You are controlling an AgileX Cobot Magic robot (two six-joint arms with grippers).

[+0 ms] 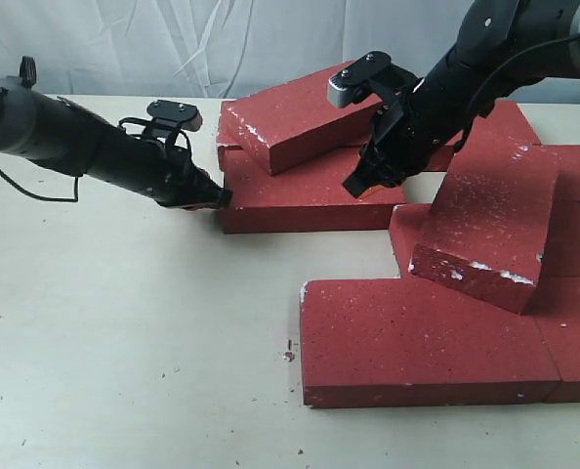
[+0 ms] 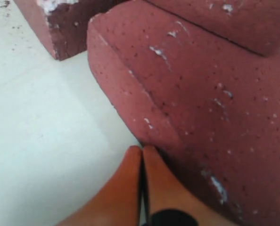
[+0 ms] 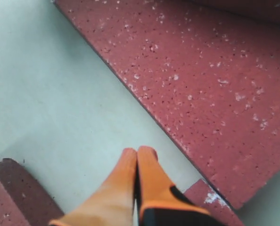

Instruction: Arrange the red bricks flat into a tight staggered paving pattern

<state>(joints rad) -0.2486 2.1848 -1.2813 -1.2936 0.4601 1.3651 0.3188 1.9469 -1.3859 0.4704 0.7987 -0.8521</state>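
Several red bricks lie in a loose cluster. One flat brick [image 1: 290, 200] carries a second brick [image 1: 290, 117] tilted across its back edge. My left gripper [image 1: 220, 198] is shut and empty, its orange fingertips [image 2: 152, 155] touching that flat brick's [image 2: 201, 94] left end at table level. My right gripper [image 1: 358, 184], also shut and empty, hangs low over the same brick's right part. In the right wrist view its tips [image 3: 137, 151] show against pale table beside a brick's edge [image 3: 201, 84]. Another brick [image 1: 485, 220] leans tilted on flat ones.
A large flat brick [image 1: 417, 342] lies at the front, with more bricks [image 1: 573, 342] along the right edge and behind the right arm [image 1: 510, 122]. The pale table [image 1: 124, 322] spreads to the left and front. A white backdrop [image 1: 222, 44] closes the far side.
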